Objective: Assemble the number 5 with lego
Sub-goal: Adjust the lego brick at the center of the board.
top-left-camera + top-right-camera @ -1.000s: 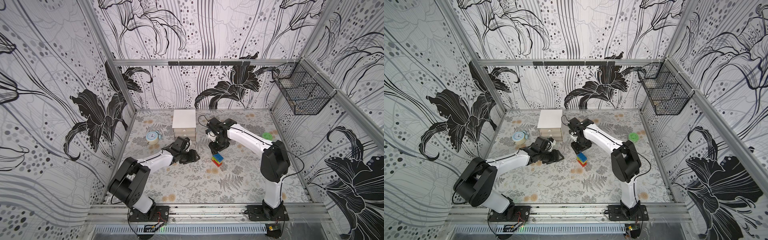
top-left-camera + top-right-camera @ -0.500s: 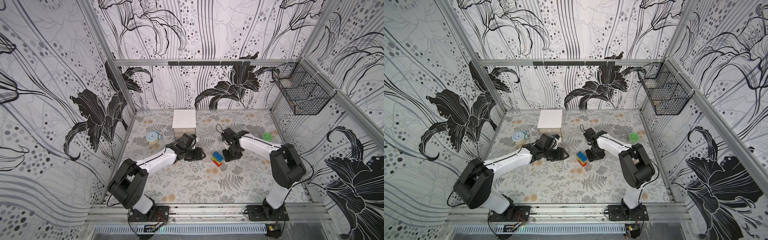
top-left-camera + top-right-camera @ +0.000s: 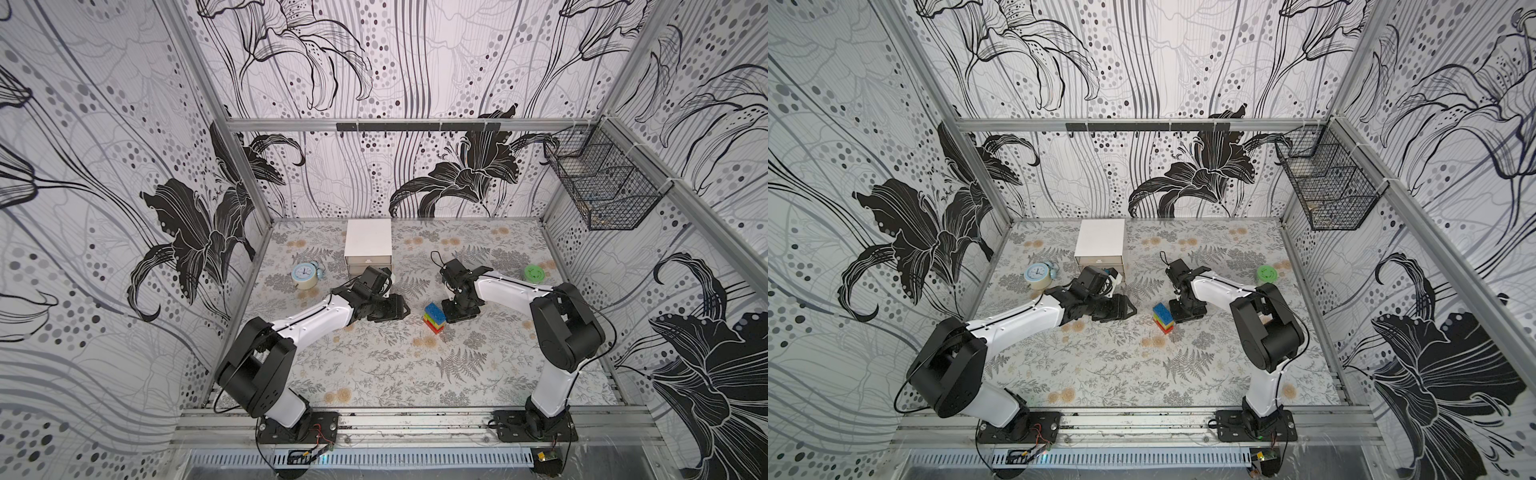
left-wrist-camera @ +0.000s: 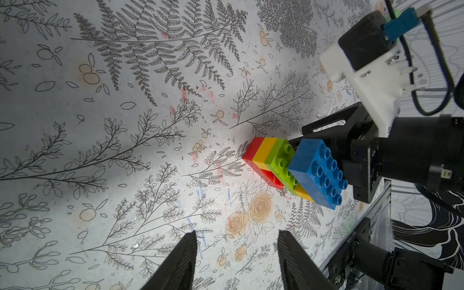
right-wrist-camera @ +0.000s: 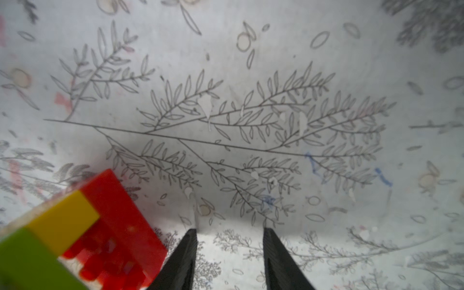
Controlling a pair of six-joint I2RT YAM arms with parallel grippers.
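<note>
The lego digit, the number 5 (image 3: 434, 318) (image 3: 1164, 318), stands upright on the floral table in both top views, with blue on top, then yellow, lime-green, yellow and red at the bottom. The left wrist view shows all of its layers (image 4: 296, 168). My left gripper (image 3: 401, 309) (image 4: 236, 236) hangs above the table to the stack's left, open and empty, a short gap away. My right gripper (image 3: 459, 313) (image 5: 229, 232) points down at the table right beside the stack's right side, open with only table between its fingers. The red brick (image 5: 113, 226) sits just beside one finger.
A white drawer box (image 3: 368, 241) stands behind the left gripper, with a blue alarm clock (image 3: 303, 276) to its left. A green round lid (image 3: 534, 273) lies at the right. A wire basket (image 3: 602, 191) hangs on the right wall.
The right arm swung from behind the stack to its right side and came down low, its jaws narrowing a little. The left gripper slid right, closer to the stack.
</note>
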